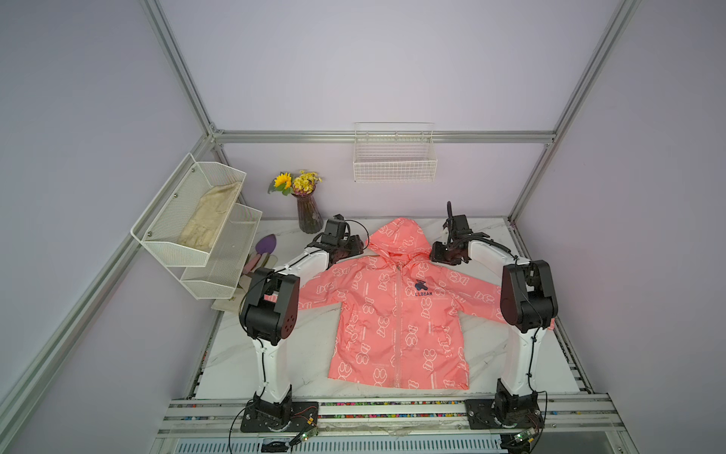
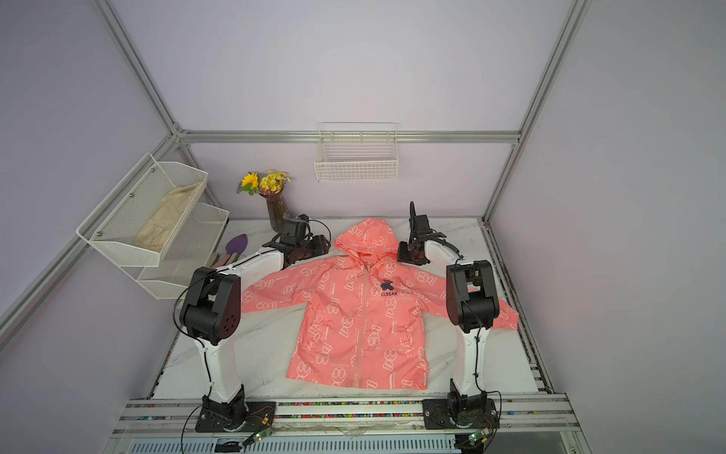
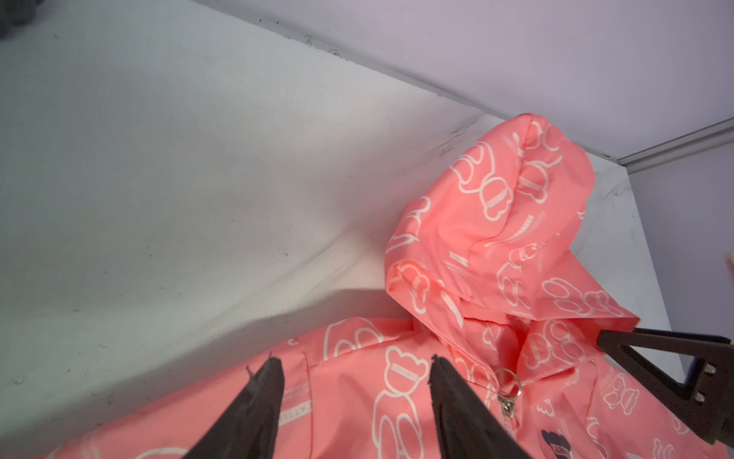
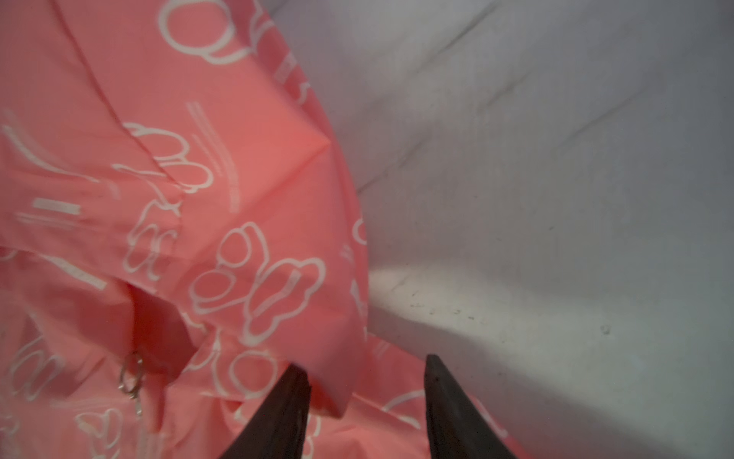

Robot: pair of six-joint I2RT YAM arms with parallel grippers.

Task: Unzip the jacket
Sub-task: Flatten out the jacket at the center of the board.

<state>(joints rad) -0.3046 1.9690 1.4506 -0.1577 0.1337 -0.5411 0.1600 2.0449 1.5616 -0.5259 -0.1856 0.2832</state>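
Note:
The coral-pink hooded jacket [image 1: 396, 314] [image 2: 353, 314] lies flat and face up on the white marble table [image 1: 275, 353], hood toward the back wall, sleeves spread. Its front zipper runs shut up to the collar, where the ring pull [image 3: 508, 383] [image 4: 133, 373] rests. My left gripper [image 1: 353, 249] [image 3: 355, 361] hovers open over the jacket's shoulder left of the hood, nothing between its fingers. My right gripper [image 1: 440, 253] [image 4: 365, 363] stands open at the hood's other side. A fold of the hood's edge lies between its spread fingers, unclamped.
A dark vase of yellow flowers [image 1: 308, 216] stands at the back left behind the left gripper. A white mesh shelf [image 1: 220, 255] holding a beige cloth [image 1: 208, 216] hangs on the left wall, with a purple trowel [image 1: 266, 245] below. A wire basket [image 1: 395, 157] hangs on the back wall.

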